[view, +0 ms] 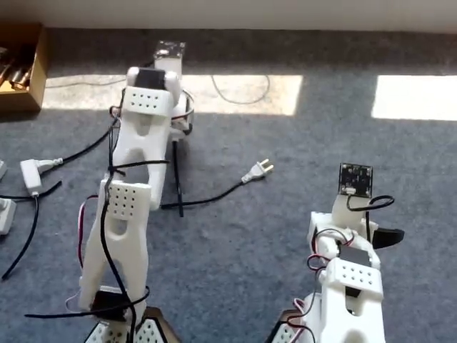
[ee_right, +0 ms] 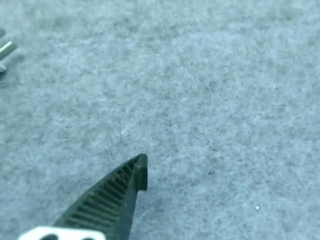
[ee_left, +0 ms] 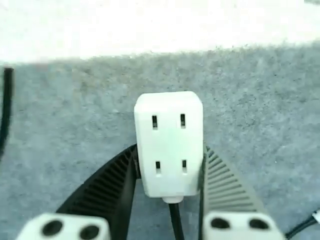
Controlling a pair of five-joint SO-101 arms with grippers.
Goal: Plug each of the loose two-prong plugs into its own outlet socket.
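Observation:
My left gripper (ee_left: 170,150) is shut on a white outlet block (ee_left: 169,142) with two pairs of slots; its black cord runs back between the ribbed fingers (ee_left: 115,185). In the high view that arm (view: 143,143) stretches to the far side of the carpet. A white two-prong plug (view: 258,170) on a black cord lies mid-carpet, prongs pointing right; its prongs (ee_right: 5,50) show at the edge of the right wrist view. Another white plug (view: 32,175) lies at the left. My right gripper (view: 376,237) sits near right, open, one black finger (ee_right: 122,192) over bare carpet.
A wooden box (view: 21,64) stands at the far left corner. A white object (view: 6,214) lies at the left edge with black cords around it. A thin white cable (view: 243,93) loops across a sunlit patch. Grey carpet (view: 271,243) lies between the arms.

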